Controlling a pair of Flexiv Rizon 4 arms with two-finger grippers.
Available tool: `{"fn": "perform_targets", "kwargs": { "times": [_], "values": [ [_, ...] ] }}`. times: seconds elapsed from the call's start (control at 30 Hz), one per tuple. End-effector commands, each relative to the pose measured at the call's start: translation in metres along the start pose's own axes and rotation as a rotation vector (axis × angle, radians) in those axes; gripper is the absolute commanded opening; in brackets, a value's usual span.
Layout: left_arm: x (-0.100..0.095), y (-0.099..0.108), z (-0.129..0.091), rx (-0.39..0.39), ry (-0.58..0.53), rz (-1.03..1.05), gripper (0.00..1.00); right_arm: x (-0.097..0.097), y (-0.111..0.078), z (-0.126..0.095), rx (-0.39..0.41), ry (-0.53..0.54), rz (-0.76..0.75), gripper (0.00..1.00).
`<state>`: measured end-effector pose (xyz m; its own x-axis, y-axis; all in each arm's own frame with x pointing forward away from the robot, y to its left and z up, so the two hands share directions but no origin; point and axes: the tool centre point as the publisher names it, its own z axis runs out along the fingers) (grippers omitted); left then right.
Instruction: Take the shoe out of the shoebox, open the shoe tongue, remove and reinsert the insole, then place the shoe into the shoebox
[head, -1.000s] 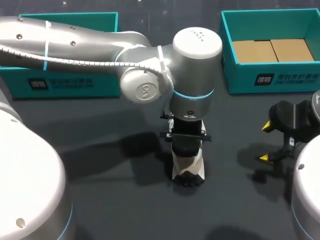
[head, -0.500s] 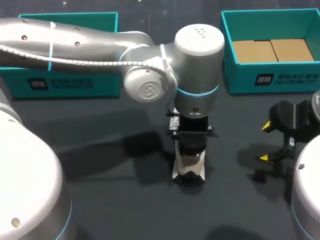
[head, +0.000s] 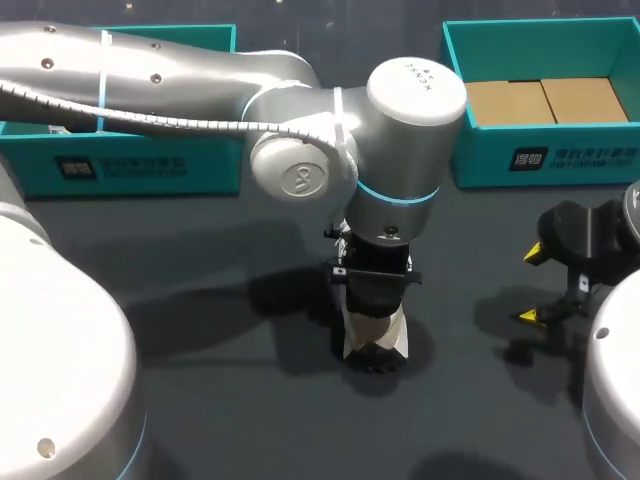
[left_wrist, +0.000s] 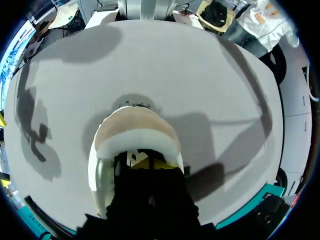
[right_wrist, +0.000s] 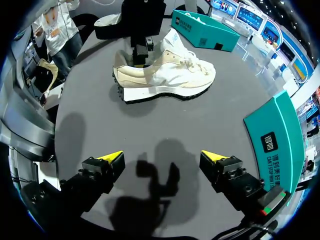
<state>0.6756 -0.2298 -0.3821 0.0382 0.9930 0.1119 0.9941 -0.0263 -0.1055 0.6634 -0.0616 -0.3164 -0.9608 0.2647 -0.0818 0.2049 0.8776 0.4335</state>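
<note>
While outside shoebox (head: 545, 155), shoe (head: 375, 335) on table (head: 220, 400)

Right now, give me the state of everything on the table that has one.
shoe: out of the box, upright on its sole on the table.
shoebox: open, no shoe inside.
left end effector: at the shoe's heel opening; grip hidden.
right end effector: open, empty, above the table.

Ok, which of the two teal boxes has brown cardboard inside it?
The teal box at the far right: brown cardboard lies on its floor. The far-left box is mostly hidden behind the left arm, no cardboard showing.
</note>
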Motion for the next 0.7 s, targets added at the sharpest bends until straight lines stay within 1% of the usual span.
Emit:
{"fn": "perform_targets", "kwargs": {
  "times": [0.03, 0.13, 0.2, 0.3, 0.4, 0.5, 0.6, 0.7],
  "values": [
    [-0.017, 0.010, 0.026, 0.022, 0.023, -0.009, 0.00, 0.002, 0.000, -0.001, 0.002, -0.003, 0.000, 1.00],
    [-0.020, 0.010, 0.030, 0.031, 0.001, -0.018, 0.00, 0.002, 0.000, -0.001, 0.002, -0.003, 0.000, 1.00],
    [-0.021, 0.010, 0.025, 0.037, -0.040, -0.031, 0.00, 0.002, 0.000, -0.001, 0.002, -0.003, 0.000, 1.00],
    [-0.020, 0.009, 0.010, 0.039, -0.112, -0.037, 0.00, 0.002, 0.000, -0.001, 0.002, -0.003, 0.000, 1.00],
    [-0.019, 0.003, -0.009, 0.053, -0.177, -0.023, 0.00, 0.002, 0.000, -0.001, 0.002, -0.003, 0.000, 1.00],
    [-0.018, -0.007, -0.020, 0.093, -0.211, 0.013, 0.00, 0.002, 0.000, -0.001, 0.002, -0.003, 0.000, 1.00],
    [-0.021, -0.015, -0.021, 0.159, -0.234, 0.062, 0.00, 0.002, 0.000, -0.001, 0.002, -0.003, 0.000, 1.00],
    [-0.026, -0.021, -0.008, 0.191, -0.219, 0.074, 0.00, 0.002, 0.000, -0.001, 0.002, -0.003, 0.000, 1.00]
  ]
}}
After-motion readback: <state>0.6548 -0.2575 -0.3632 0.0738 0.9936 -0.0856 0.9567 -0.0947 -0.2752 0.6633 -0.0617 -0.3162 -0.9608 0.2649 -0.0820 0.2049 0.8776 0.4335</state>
